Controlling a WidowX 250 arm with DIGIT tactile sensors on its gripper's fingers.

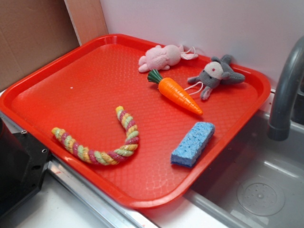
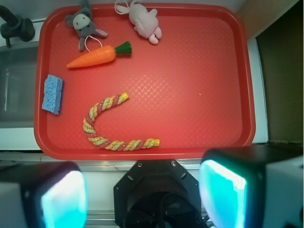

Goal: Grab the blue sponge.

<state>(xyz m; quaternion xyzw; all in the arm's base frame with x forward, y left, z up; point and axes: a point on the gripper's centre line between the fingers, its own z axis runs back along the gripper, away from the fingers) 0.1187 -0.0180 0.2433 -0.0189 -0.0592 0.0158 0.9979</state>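
Note:
The blue sponge (image 1: 193,144) (image 2: 52,94) lies flat on the red tray (image 1: 85,95) (image 2: 190,71), near the tray's sink-side edge and just below the orange toy carrot (image 1: 178,94) (image 2: 93,56). In the wrist view my gripper (image 2: 142,197) hangs high above the near rim of the tray, far from the sponge. Its two glowing pads (image 2: 223,192) stand wide apart with nothing between them. The gripper itself does not show in the exterior view.
A striped rope toy (image 1: 102,147) (image 2: 111,128) curls at the tray's middle front. A pink plush (image 1: 164,57) (image 2: 145,21) and a grey plush (image 1: 216,73) (image 2: 84,23) sit at the far edge. A sink (image 1: 256,185) with a grey faucet (image 1: 285,90) lies beside the sponge's side. The robot's black base (image 1: 19,166) (image 2: 159,194) is at the near side.

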